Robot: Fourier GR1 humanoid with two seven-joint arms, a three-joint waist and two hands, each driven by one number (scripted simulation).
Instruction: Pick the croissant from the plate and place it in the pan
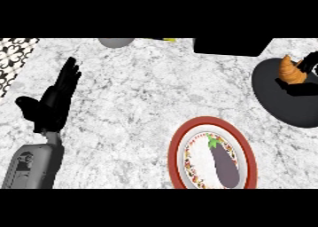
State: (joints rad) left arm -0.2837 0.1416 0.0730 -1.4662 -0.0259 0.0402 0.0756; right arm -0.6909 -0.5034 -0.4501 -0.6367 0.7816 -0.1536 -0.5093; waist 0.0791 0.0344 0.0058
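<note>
The right hand [309,73] is largely cut off by the view's right edge: only dark fingers show, curled round the croissant [291,71], and its forearm is out of sight. Black against the dark pan [285,104], the fingers are hard to separate from it, so whether they touch the pan's surface cannot be told. The croissant stands nearly upright, pointed tip up, over the pan's upper part, its lower end hidden among the fingers; whether it rests on the pan or hangs just above it cannot be told. The pan itself runs off the right edge. At the top a black block [232,46] and a grey round thing [115,42] are each cropped by the upper band, and a small yellow scrap between them is too little to name. A patterned black-and-white strip [7,62] is cut by the left edge. On the marble counter [141,102] the red-rimmed plate [176,153] sits low in view, its bottom clipped, holding an eggplant [224,163] lengthwise. The left hand [53,99] shows at the left, open, fingers straight and together pointing up, thumb out to the side, grey forearm [32,166] below it.
</note>
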